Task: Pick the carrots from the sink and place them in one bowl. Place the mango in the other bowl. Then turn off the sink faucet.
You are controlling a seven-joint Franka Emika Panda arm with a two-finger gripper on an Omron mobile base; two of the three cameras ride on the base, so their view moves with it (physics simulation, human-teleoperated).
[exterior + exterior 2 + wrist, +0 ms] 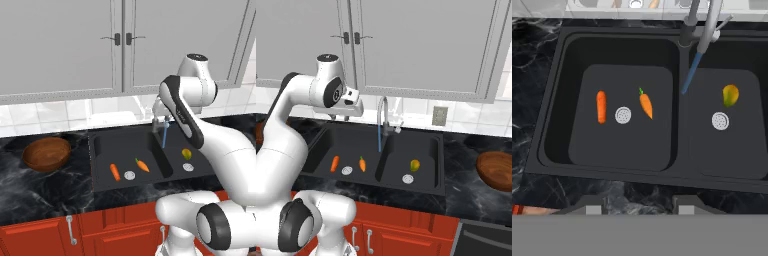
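Above the sink (557,150), the gripper (639,210) hangs with its jaws open and empty, so no step of the task looks done yet. In the sink's left basin lie the 2 carrots (601,106), 1 on each side of the drain (623,115). In its right basin the mango (730,95) sits just beyond the other drain (720,121). Behind the sink, the faucet (383,116) runs a blue stream. On the table to either side of the sink, both bowls (47,153) stand empty.
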